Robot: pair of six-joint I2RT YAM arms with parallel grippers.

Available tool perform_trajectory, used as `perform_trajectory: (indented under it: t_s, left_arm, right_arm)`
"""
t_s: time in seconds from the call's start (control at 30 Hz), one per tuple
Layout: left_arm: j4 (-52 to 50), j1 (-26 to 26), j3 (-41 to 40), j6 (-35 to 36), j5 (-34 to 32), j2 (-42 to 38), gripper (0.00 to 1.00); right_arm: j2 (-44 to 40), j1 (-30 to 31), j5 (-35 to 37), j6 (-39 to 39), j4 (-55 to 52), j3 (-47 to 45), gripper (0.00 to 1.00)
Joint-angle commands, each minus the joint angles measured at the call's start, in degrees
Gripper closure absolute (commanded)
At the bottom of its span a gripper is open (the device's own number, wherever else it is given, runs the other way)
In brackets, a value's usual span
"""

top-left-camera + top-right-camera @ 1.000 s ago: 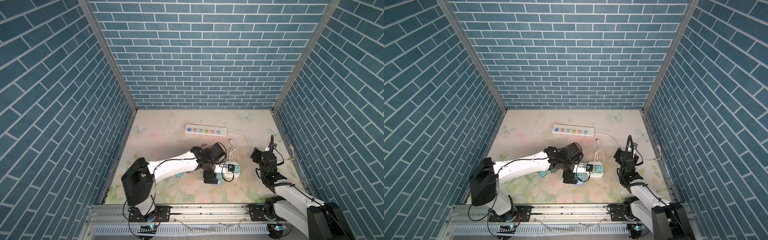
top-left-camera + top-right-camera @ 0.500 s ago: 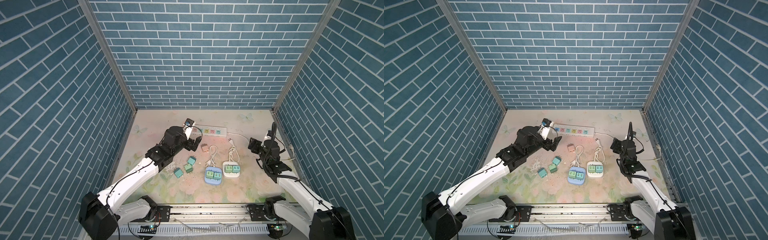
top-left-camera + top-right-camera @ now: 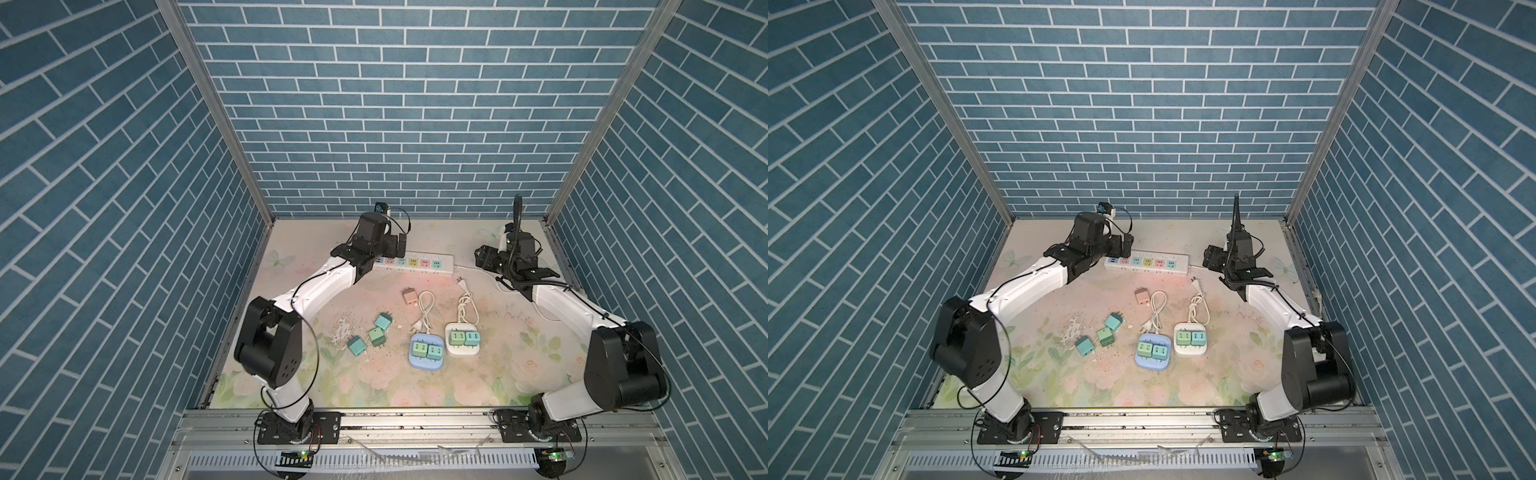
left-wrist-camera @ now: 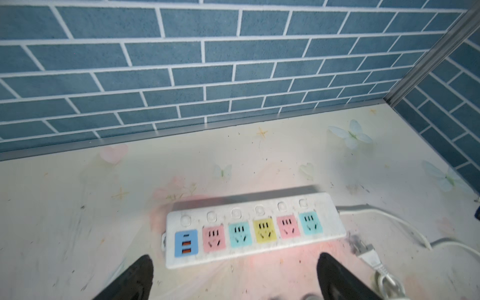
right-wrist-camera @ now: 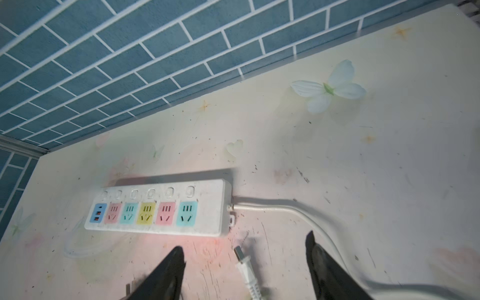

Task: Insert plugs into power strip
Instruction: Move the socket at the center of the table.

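By the strip point(image 3: 411, 264), one per end, my left end effector point(image 4: 235, 259) and right end effector point(image 5: 244, 241) hang released, empty, probably to steady it. Plugs point(image 3: 376, 334) lie loose.

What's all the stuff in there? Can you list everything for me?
long power strip: one, white with coloured sockets, back of the table, nothing plugged in
blue socket block: one, light blue, middle
white socket block: one, white, beside the blue one
plugged-in plugs: four, green and teal, two in each block
loose plugs: three, teal and green, lying towards the left arm
tan plug: one, pinkish-tan, lying before the long strip
cords: two, white, looped behind the blocks
table: one, flowery
walls: three, blue brick
left gripper: open, empty
right gripper: open, empty
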Motion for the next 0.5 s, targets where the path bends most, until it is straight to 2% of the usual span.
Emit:
perform_trajectory:
  t_s: [0.0, 0.17, 0.47]
  left_arm:
    - [-4.9, 1.9, 8.3, -1.4, 4.2, 7.7, 0.0]
    - [-10.1, 3.0, 20.6, 0.0, 5.6, 19.2, 0.02]
    - [-22.1, 4.7, 40.3, 2.6, 10.5, 35.4, 0.11]
  right_arm:
    - [6.3, 0.2, -4.6, -2.1, -4.1, 7.6, 0.26]
    - [16.6, 0.1, -7.8, -2.6, -7.7, 18.8, 0.29]
    - [34.8, 0.2, -12.3, -3.8, -15.5, 38.9, 0.43]
